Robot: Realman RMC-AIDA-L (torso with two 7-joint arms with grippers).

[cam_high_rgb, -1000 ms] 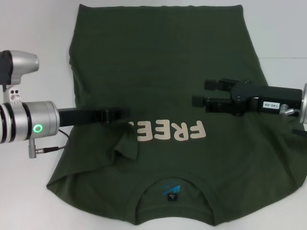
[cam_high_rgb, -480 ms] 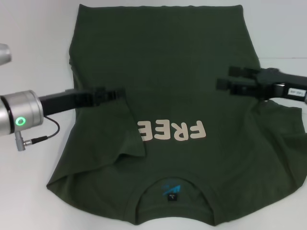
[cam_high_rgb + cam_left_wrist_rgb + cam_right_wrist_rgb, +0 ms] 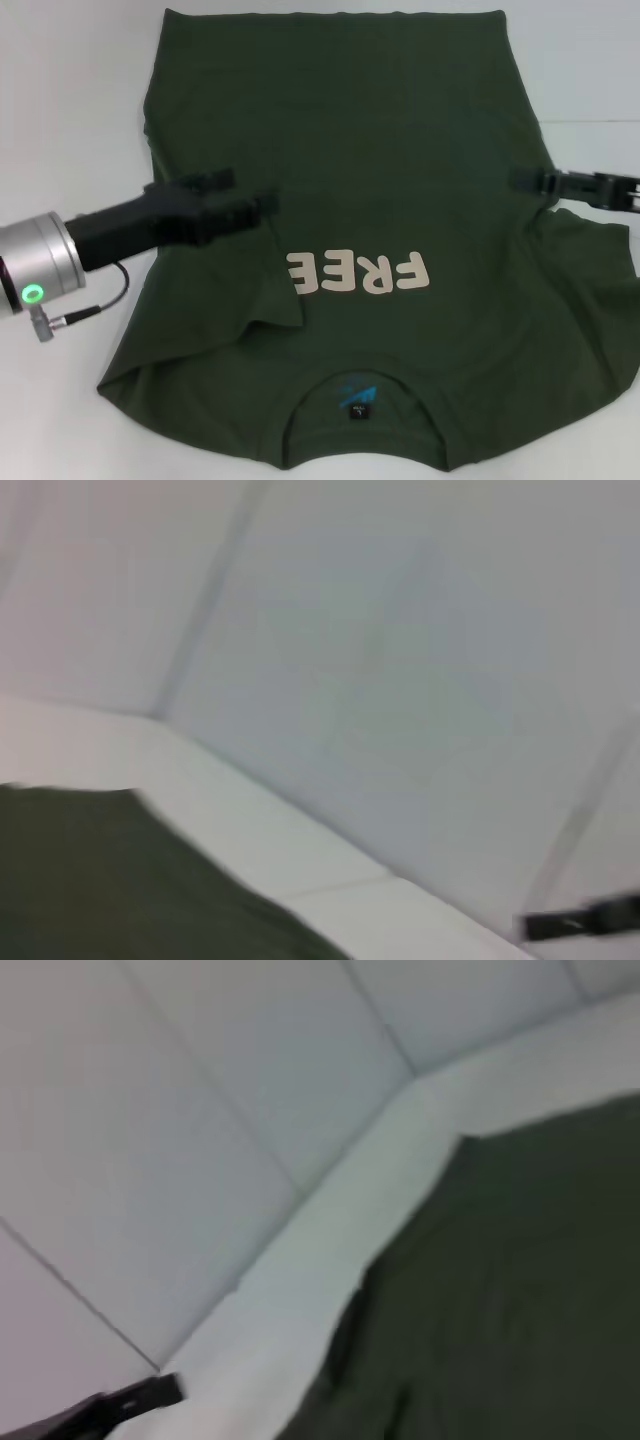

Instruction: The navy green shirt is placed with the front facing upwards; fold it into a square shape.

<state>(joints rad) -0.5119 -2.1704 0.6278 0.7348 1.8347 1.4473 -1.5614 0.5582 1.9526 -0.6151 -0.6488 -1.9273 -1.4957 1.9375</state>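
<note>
I see the shirt (image 3: 340,250) lying flat on the white table (image 3: 70,100), collar toward me, its left sleeve folded in over the chest beside the letters. My left gripper (image 3: 240,195) hangs over that fold with its fingers spread, pinching nothing. My right gripper (image 3: 530,181) sits at the shirt's right edge; I cannot tell how its fingers stand. Bare table runs along both sides of the shirt, and the near hem reaches my lower edge of sight.

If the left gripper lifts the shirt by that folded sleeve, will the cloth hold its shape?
Probably not: the navy green shirt looks limp, with its left sleeve already creased over. It should drape from the left gripper and likely drag across the white table.
</note>
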